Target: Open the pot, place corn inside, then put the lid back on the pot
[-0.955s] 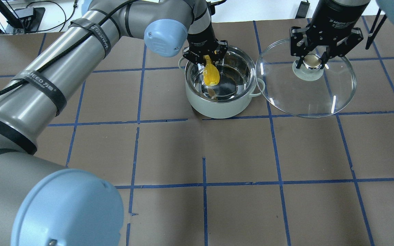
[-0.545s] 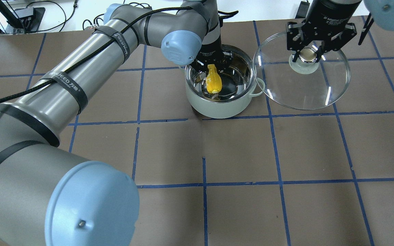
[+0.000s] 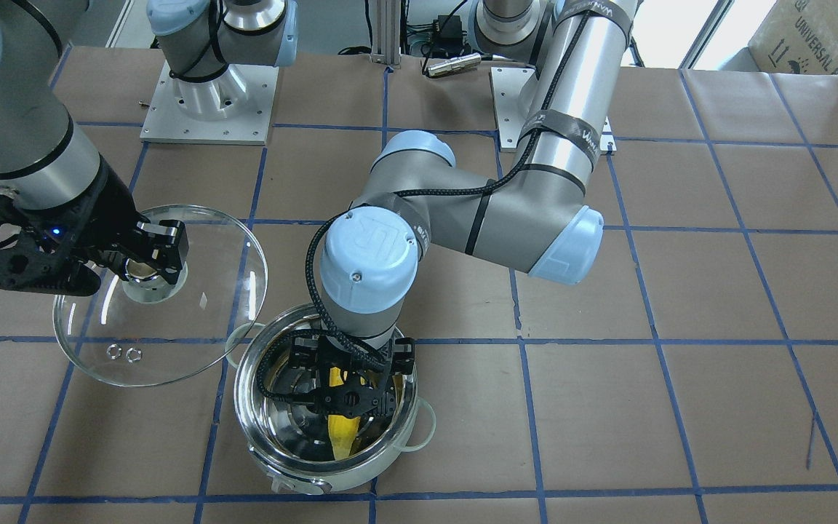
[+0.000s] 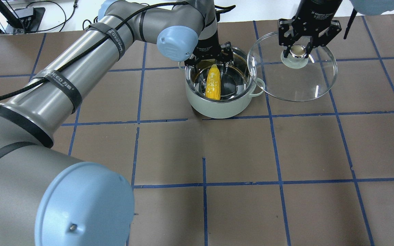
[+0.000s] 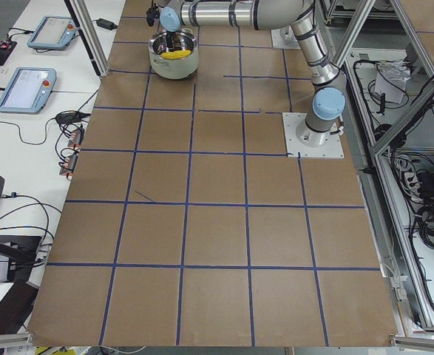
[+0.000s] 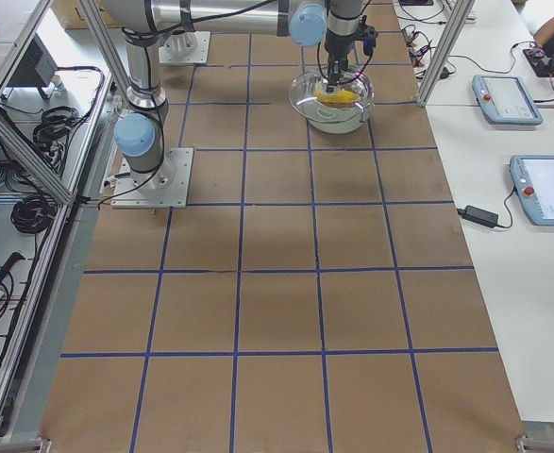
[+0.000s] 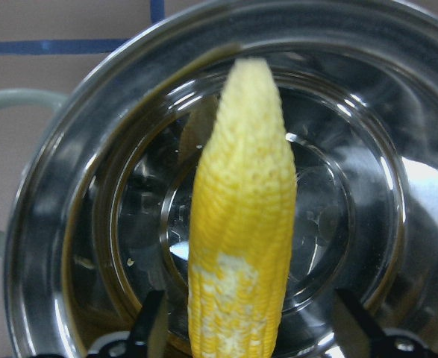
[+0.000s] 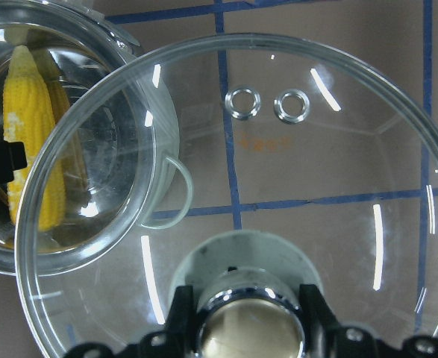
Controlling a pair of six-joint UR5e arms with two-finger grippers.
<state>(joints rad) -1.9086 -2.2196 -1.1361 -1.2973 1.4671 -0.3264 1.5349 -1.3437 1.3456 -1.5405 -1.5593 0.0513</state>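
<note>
The pot [image 4: 217, 108] stands uncovered at the far middle of the table. The corn [image 4: 213, 83] lies inside it, tip pointing away from the left gripper. My left gripper [image 4: 209, 62] is at the pot's middle, lowered into the pot, open. In the left wrist view its fingers [image 7: 148, 328] stand clear on either side of the corn [image 7: 241, 246]. My right gripper [image 4: 298, 52] is shut on the knob of the lid [image 4: 299, 85] and holds it level above the table just right of the pot. The lid's edge overlaps the pot's rim in the right wrist view [image 8: 316, 171].
The brown table [image 4: 238, 153] carries a grid of blue tape lines. The arms' base plates [image 3: 204, 109] are at the robot's side. The left arm's elbow [image 3: 535, 218] hangs over the table's middle. Tablets [image 6: 508, 99] lie on a side bench.
My left gripper went down into the pot and opened, and the corn dropped out of it to lie flat inside. My right gripper carried the lid left, closer to the pot.
</note>
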